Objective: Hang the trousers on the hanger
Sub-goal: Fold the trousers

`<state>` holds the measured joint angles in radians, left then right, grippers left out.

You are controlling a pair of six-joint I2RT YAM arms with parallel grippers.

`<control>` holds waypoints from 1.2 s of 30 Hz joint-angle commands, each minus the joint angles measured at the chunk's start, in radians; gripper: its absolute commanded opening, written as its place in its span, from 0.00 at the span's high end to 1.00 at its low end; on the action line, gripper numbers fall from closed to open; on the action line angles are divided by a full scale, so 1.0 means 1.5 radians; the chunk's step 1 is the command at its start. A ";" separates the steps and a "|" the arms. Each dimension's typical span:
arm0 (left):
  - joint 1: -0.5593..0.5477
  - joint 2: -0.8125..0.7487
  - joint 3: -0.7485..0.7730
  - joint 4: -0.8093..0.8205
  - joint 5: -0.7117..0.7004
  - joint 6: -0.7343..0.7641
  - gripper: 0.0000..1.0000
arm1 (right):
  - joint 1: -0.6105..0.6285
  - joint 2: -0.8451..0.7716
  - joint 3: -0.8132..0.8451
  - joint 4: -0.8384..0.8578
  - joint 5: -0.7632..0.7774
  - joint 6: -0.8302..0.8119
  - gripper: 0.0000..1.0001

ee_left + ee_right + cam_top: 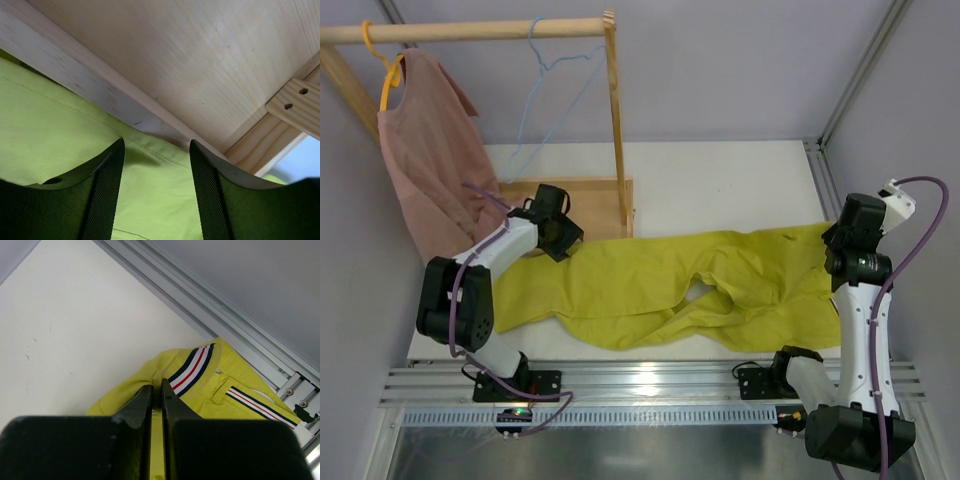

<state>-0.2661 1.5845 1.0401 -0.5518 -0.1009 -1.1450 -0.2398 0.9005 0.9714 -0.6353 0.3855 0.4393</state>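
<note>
Nearest the arms, the trousers lie rumpled on the table with their right end held up, their long axis running left to right: the striped waistband is at the right end and the leg ends are at the left. The right gripper sits at the waistband, its jaws pinched on a thin fold of the yellow-green cloth. The left gripper hovers over a leg end with its jaws spread and nothing between them, the cloth right beneath and the wooden rack base just beyond. Farther back and higher, the hanger hangs by its hook from the wooden rail, nearer the left arm and well apart from the trousers. A pink T-shirt on a yellow hanger hangs to its left. The cloth probably has to travel up and away.
</note>
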 commanded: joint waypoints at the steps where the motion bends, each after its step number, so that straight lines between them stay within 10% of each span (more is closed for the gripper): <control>1: 0.003 0.005 -0.008 0.028 0.007 0.001 0.45 | -0.003 -0.017 0.007 0.035 0.000 -0.005 0.96; 10: 0.000 0.002 -0.020 0.045 0.001 0.001 0.62 | -0.003 -0.031 0.007 0.029 -0.003 -0.001 0.96; 16: -0.004 -0.014 -0.034 0.049 0.002 0.005 0.99 | -0.003 -0.039 0.013 0.019 0.000 -0.003 0.96; 36: -0.005 -0.146 -0.018 -0.042 -0.077 0.073 0.99 | -0.003 -0.094 0.096 -0.099 0.187 0.054 0.96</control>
<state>-0.2729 1.4124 0.9852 -0.5812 -0.1425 -1.0840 -0.2398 0.8051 1.0443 -0.7795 0.5312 0.4667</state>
